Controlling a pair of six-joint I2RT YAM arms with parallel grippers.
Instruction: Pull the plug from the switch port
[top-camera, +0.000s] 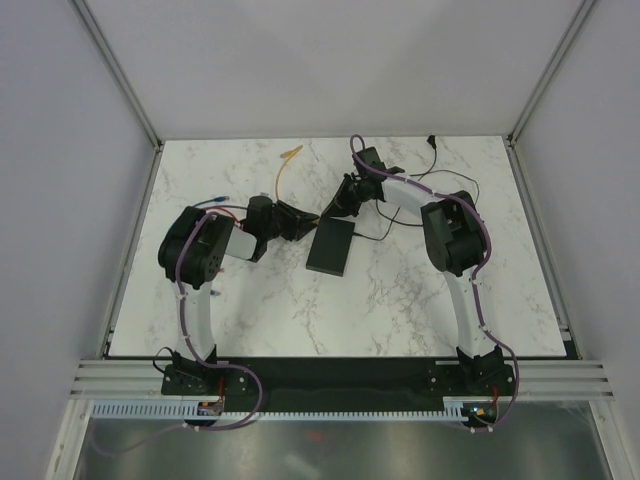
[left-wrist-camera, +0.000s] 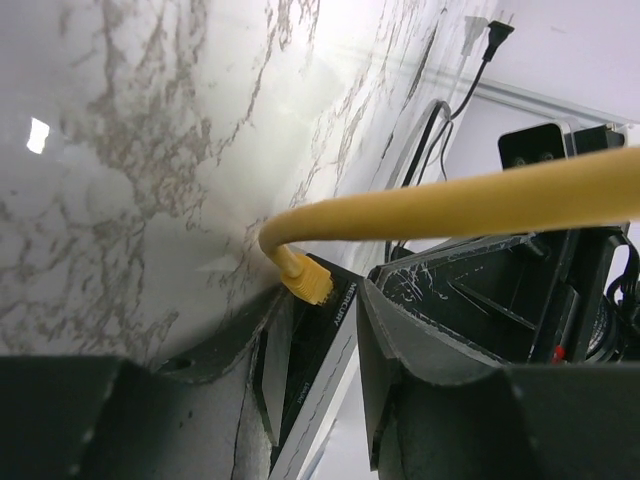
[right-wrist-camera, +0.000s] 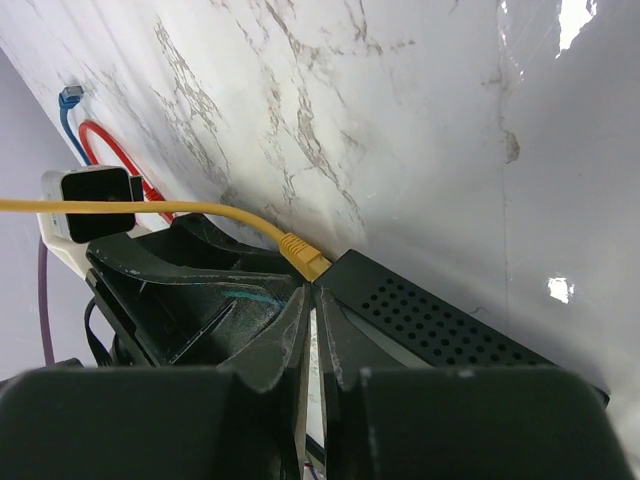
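The black switch (top-camera: 330, 247) lies mid-table. A yellow plug (left-wrist-camera: 308, 278) on a yellow cable (top-camera: 279, 178) sits in a port at its far corner; the plug also shows in the right wrist view (right-wrist-camera: 305, 255). My left gripper (top-camera: 300, 222) is part open at the switch's port edge (left-wrist-camera: 335, 325), with a finger (left-wrist-camera: 385, 350) to each side of the plug. My right gripper (top-camera: 343, 207) is shut with only a thin slit between its fingers (right-wrist-camera: 285, 335). Its tips (right-wrist-camera: 315, 292) sit at the switch corner (right-wrist-camera: 430, 315), right beside the plug, and hold nothing that I can see.
A black power cord (top-camera: 385, 232) runs from the switch to a loose mains plug (top-camera: 432, 142) at the far right, also seen in the left wrist view (left-wrist-camera: 497, 30). Blue (right-wrist-camera: 70, 97) and red (right-wrist-camera: 100, 135) cables lie near the left arm (top-camera: 215, 207).
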